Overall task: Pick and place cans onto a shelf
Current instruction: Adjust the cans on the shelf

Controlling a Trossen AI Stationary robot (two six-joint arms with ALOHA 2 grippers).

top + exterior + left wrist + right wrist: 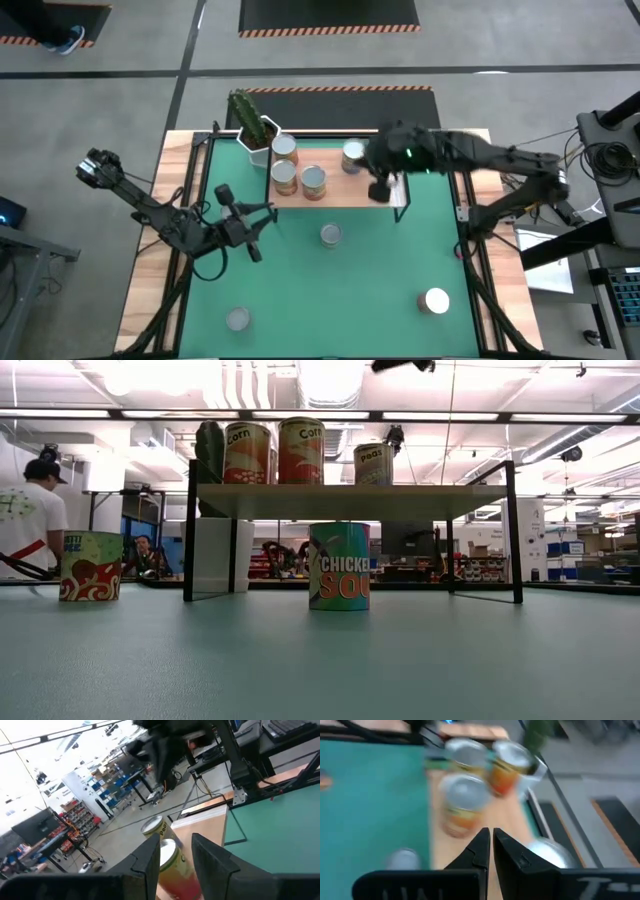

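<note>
High view: right gripper point(383, 190), pinched shut and empty, hangs over the shelf point(345, 190) just beside one can, with three more at the shelf's left end; a careless sweep could topple them.

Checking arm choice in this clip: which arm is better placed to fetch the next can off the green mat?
Probably the left: its empty gripper hangs over the mat, nearest the silver-topped can in front of the light-wood shelf. The right gripper, shut, is above the shelf.
</note>
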